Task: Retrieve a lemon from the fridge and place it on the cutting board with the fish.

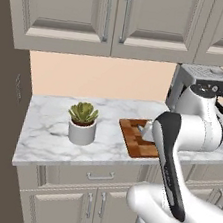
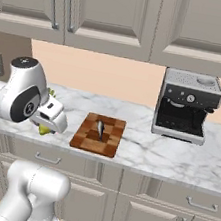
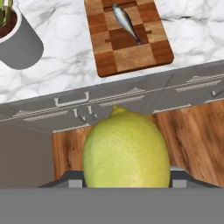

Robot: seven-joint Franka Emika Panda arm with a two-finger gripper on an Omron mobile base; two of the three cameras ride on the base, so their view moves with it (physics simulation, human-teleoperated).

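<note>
In the hand view a yellow-green lemon [image 3: 127,148] sits between my fingers, with my gripper [image 3: 127,177] shut on it. It hangs over the floor, just in front of the counter's edge. Ahead on the marble lies the reddish-brown cutting board [image 3: 127,39] with the silver fish [image 3: 126,22] on it. From the right base view the gripper [image 2: 47,125] is left of the cutting board [image 2: 98,133], and the lemon [image 2: 43,130] peeks out under the hand. The fish [image 2: 100,128] lies on the board's middle. My arm hides part of the cutting board [image 1: 135,137]. The fridge is out of view.
A potted succulent [image 1: 82,124] in a white pot [image 3: 17,43] stands on the counter left of the board. A coffee machine [image 2: 185,112] stands at the back right. Wall cabinets [image 1: 112,17] hang above; drawers [image 3: 100,103] run under the counter [image 2: 166,157].
</note>
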